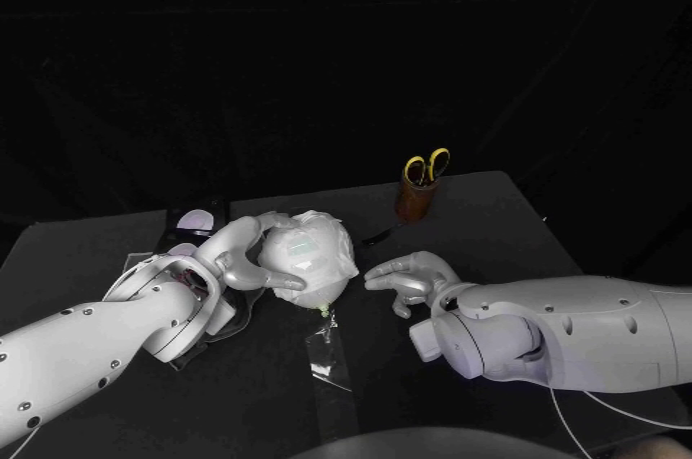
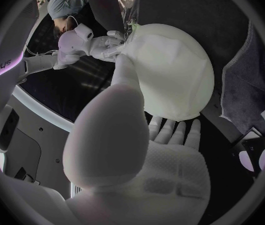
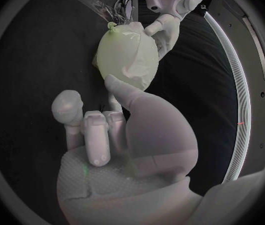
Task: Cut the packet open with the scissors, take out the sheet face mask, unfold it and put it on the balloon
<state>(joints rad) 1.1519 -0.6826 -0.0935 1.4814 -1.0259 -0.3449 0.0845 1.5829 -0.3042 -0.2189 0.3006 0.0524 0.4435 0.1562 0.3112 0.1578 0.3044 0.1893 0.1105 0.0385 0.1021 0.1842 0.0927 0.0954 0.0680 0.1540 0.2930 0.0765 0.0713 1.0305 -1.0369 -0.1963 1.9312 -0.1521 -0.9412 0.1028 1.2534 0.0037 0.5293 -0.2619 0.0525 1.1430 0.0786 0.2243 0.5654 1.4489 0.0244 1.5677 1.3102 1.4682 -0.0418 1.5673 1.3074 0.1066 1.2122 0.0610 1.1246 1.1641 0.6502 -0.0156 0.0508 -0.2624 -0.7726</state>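
Your left arm reaches in low | left hand (image 1: 231, 261) cups the balloon (image 1: 312, 247), thumb laid across it | your right hand (image 1: 414, 279) faces it, fingers half-curled, grip unclear

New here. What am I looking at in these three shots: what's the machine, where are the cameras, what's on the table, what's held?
This is a robot with two white arms, each ending in a silver many-fingered hand, working at a black table. The square picture looks down from a camera on its head. The two round ones come from fisheye cameras at the left and right wrists.

The left hand holds a pale balloon with a white sheet mask draped over it. The right hand holds nothing, its fingers apart close by the balloon.

A clear plastic packet lies on the table, and yellow-handled scissors stand in a brown holder.
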